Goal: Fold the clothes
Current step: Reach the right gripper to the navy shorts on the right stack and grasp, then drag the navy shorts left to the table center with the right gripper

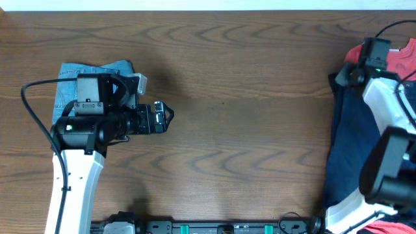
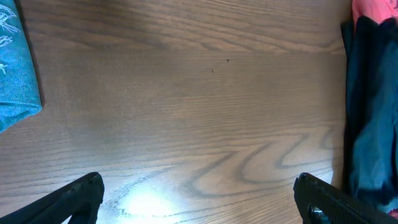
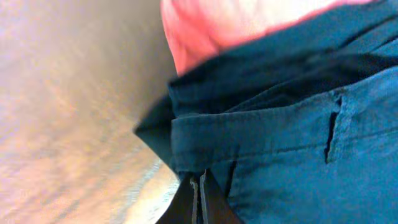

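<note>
The dark navy shorts [image 1: 348, 136] lie in a heap at the table's right edge. They also show in the left wrist view [image 2: 373, 112] and fill the right wrist view [image 3: 286, 137], waistband and belt loop visible. My right gripper [image 1: 353, 73] [image 3: 199, 200] is shut, pinching the shorts' waistband edge at the heap's far left corner. A red T-shirt [image 1: 402, 57] [image 3: 230, 28] [image 2: 373, 11] lies under and behind the shorts. Folded light-blue denim shorts [image 1: 88, 73] [image 2: 15, 68] lie at the far left. My left gripper [image 1: 166, 117] [image 2: 199, 208] is open and empty above bare table.
The brown wooden table [image 1: 247, 97] stretches between the two arms. More red fabric [image 1: 390, 227] shows at the front right corner. The left arm's body partly covers the denim shorts.
</note>
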### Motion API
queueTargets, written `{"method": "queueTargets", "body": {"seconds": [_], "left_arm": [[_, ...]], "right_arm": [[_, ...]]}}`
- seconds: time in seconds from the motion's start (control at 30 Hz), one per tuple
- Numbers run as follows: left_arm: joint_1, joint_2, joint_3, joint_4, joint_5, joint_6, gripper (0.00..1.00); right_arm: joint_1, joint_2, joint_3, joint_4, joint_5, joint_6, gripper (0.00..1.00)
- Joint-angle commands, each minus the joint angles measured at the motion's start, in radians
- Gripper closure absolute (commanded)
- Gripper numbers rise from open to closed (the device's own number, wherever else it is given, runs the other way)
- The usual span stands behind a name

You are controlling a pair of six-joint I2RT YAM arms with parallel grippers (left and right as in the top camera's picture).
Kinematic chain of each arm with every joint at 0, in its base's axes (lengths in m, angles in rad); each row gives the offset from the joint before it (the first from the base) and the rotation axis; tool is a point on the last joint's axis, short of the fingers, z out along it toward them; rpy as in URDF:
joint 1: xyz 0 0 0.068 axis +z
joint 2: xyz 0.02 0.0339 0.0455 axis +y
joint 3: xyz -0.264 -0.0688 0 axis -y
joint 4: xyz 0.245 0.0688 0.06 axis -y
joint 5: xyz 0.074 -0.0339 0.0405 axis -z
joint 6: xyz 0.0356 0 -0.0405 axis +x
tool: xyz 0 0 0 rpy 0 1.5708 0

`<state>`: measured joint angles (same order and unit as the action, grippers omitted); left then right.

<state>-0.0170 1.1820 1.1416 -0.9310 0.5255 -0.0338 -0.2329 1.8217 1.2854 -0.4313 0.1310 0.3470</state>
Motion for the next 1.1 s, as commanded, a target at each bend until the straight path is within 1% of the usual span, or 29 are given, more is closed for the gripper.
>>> {"method": "queueTargets", "body": {"seconds": [0.0,0.07,0.23,0.33,0.57,0.67,0.73,0.87,0.9,0.97,1.0,1.07], "left_arm": [[-0.003,-0.008,0.021,0.0,0.017,-0.005,0.02],[-0.003,-0.008,0.021,0.001,0.017,-0.005,0.02],[-0.003,-0.008,0.021,0.0,0.017,-0.006,0.02],[-0.003,-0.008,0.021,0.001,0.017,-0.005,0.02],[-0.001,-0.033,0.027,0.033,0.017,-0.026,0.01],[0.001,-0.061,0.049,0.039,0.017,-0.036,0.01],[0.0,-0.084,0.073,0.04,0.017,-0.035,0.01],[0.0,-0.135,0.117,0.048,-0.032,-0.035,0.01],[0.0,-0.15,0.124,0.049,-0.061,-0.035,0.02],[0.0,-0.177,0.131,0.051,-0.119,-0.035,0.02],[0.0,-0.191,0.134,0.053,-0.151,-0.035,0.02],[0.0,-0.214,0.134,0.061,-0.189,-0.035,0.02]], "right_arm": [[-0.016,-0.093,0.011,0.026,-0.076,-0.015,0.99],[-0.015,-0.108,0.011,0.036,-0.121,-0.029,0.99],[-0.011,-0.108,0.011,0.028,-0.164,-0.032,0.99],[0.003,-0.117,0.019,0.079,-0.256,-0.09,0.99],[0.066,-0.17,0.185,0.088,-0.505,-0.097,0.99],[0.145,-0.195,0.259,0.066,-0.542,-0.098,0.99],[0.225,-0.204,0.294,0.041,-0.549,-0.102,0.99],[0.426,-0.205,0.311,-0.014,-0.544,-0.128,0.99],[0.473,-0.2,0.31,-0.027,-0.542,-0.14,0.92],[0.565,-0.193,0.31,-0.051,-0.538,-0.169,0.66],[0.608,-0.193,0.31,-0.061,-0.522,-0.186,0.51],[0.669,-0.195,0.311,-0.077,-0.434,-0.192,0.37]]}}
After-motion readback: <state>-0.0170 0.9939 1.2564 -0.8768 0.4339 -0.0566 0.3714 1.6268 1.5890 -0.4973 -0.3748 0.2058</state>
